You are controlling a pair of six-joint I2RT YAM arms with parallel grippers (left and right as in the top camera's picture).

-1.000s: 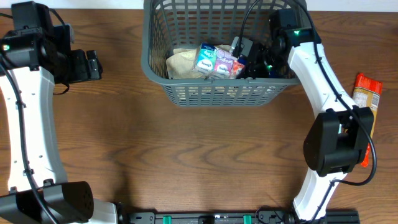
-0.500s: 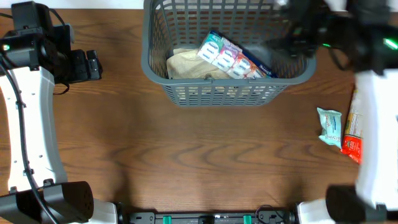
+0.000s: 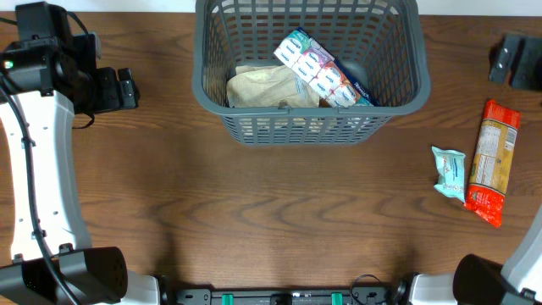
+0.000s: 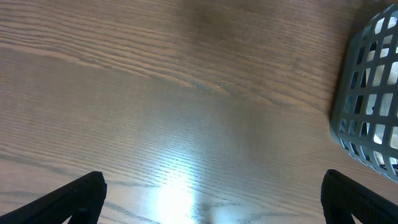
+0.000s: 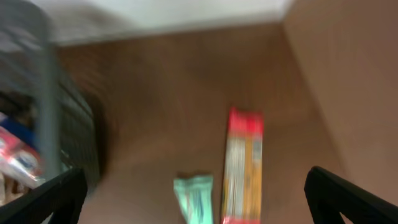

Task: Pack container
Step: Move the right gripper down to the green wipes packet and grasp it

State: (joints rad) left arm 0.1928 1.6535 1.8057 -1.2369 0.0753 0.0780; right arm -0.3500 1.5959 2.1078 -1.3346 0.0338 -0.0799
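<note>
The dark grey lattice container (image 3: 400,95) stands at the back middle of the table. Inside it lie a beige packet (image 3: 258,85) and a pack of small colourful packets (image 3: 320,69). A mint green packet (image 3: 449,170) and a long red and yellow packet (image 3: 489,159) lie on the table at the right; both show blurred in the right wrist view, green (image 5: 196,196) and red-yellow (image 5: 241,165). My right gripper (image 3: 512,61) is open and empty at the far right edge. My left gripper (image 3: 125,88) is open and empty, left of the container (image 4: 370,93).
The wooden table (image 3: 271,220) spreads in front of the container. The left arm's white links run down the left side. A pale wall shows at the back in the right wrist view.
My right gripper let go of the colourful pack in the container, rose out and swung right to the table's far right edge. The left arm has not moved.
</note>
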